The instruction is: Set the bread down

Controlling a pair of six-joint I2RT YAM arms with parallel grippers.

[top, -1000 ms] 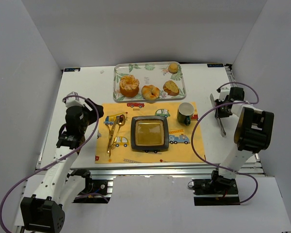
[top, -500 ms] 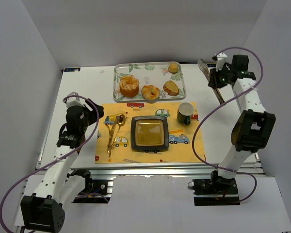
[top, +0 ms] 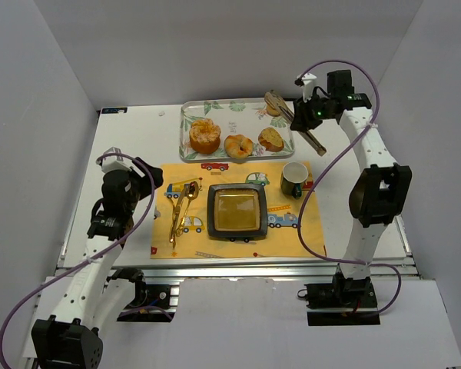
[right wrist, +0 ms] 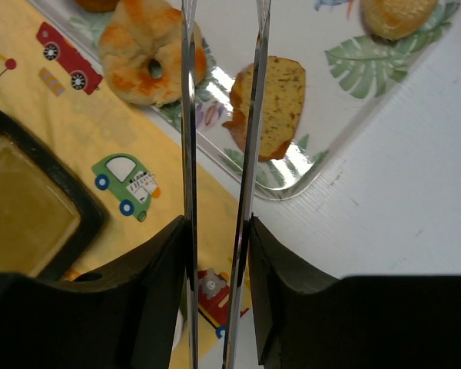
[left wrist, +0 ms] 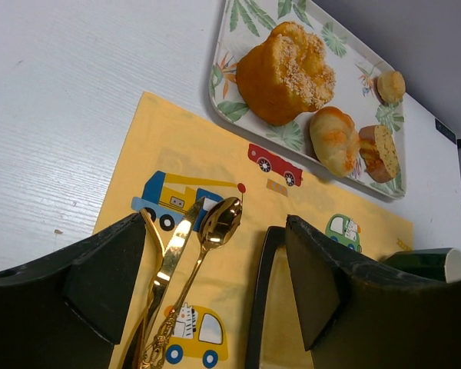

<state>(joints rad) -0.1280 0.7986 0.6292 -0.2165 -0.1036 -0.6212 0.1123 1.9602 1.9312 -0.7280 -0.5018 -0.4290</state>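
The bread (top: 204,135) is a lumpy golden bun with a sugary top, on the left part of the floral tray (top: 223,111); it also shows in the left wrist view (left wrist: 286,73). My right gripper (top: 306,115) is shut on metal tongs (top: 288,111) and holds them over the tray's right end. In the right wrist view the gripper (right wrist: 217,231) has the tongs' two arms (right wrist: 250,115) between its jaws, above the brown slice (right wrist: 270,108). My left gripper (top: 142,181) is open and empty over the placemat's left edge (left wrist: 215,254).
A glazed ring pastry (top: 238,145), the slice (top: 271,139) and a small muffin (top: 275,108) share the tray. A dark square plate (top: 211,211) sits mid-placemat, gold cutlery (top: 180,207) to its left, a green mug (top: 294,179) to its right.
My right arm has swung from the table's right side up and left, carrying the tongs to above the tray's right end. The left arm has barely moved.
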